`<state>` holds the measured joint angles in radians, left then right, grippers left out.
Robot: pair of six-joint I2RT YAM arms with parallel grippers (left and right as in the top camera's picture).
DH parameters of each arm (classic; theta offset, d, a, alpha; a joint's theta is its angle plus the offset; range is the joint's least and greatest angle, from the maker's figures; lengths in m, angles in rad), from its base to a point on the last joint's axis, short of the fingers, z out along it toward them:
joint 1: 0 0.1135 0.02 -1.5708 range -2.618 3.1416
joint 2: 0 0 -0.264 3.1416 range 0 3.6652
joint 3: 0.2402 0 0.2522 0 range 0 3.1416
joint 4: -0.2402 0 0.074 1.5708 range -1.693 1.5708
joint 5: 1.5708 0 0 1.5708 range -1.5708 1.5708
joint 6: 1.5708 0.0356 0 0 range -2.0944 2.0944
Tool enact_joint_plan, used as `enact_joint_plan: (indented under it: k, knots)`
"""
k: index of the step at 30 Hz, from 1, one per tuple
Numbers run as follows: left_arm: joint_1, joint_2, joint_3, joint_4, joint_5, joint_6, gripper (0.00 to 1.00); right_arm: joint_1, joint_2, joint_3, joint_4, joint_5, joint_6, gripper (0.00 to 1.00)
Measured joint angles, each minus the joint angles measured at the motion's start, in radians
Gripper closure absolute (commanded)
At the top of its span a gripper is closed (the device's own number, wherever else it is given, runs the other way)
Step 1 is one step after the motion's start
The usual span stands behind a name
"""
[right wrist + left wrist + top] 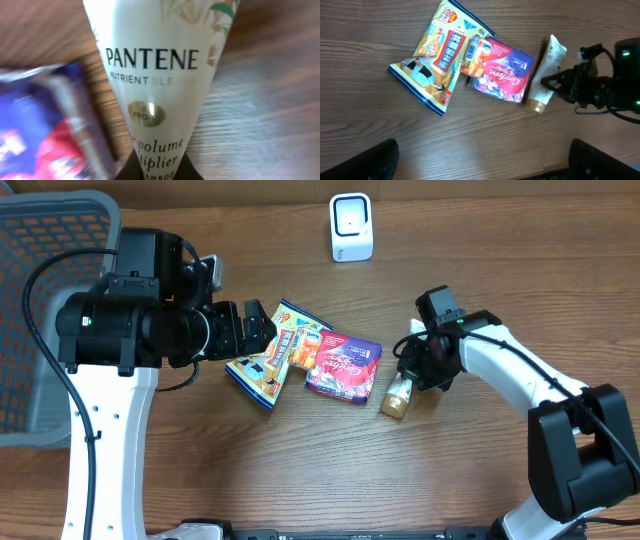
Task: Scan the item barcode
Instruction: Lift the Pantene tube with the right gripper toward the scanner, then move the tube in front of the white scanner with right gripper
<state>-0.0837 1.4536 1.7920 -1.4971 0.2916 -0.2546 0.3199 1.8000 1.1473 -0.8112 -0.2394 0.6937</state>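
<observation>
A robotics test bench dressed as a mock shop checkout is suggested. A wood-grain table [300, 470] is worked by a left gripper [265, 330] and a right gripper [547, 81], with a black cable [48, 330] left exposed behind the left one. A white barcode scanner [351, 227] is stood upright well beyond the right gripper. A grey mesh basket [40, 240] is set behind the left gripper, on its outer side. Packaged retail goods are laid between the two grippers: a printed snack packet [268, 355], a purple Carefree pack [343, 367] and a Pantene tube [400, 395], the last at the right gripper's fingertips
</observation>
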Motion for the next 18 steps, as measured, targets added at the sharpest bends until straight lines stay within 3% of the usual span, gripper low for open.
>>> enact_joint_plan:
  k: [7,14,18]
  knots:
    - [0.000,0.000,0.000,0.000,-0.055,0.000,0.00,-0.071,-0.008,0.171,0.025,-0.426,-0.342,0.96]
    - [0.000,0.000,0.000,0.004,-0.092,0.000,0.00,-0.149,-0.043,0.225,0.166,-0.964,-0.493,0.96]
    - [0.000,0.000,0.000,0.005,-0.105,0.000,0.00,-0.146,-0.043,0.225,0.193,-1.146,-0.502,0.96]
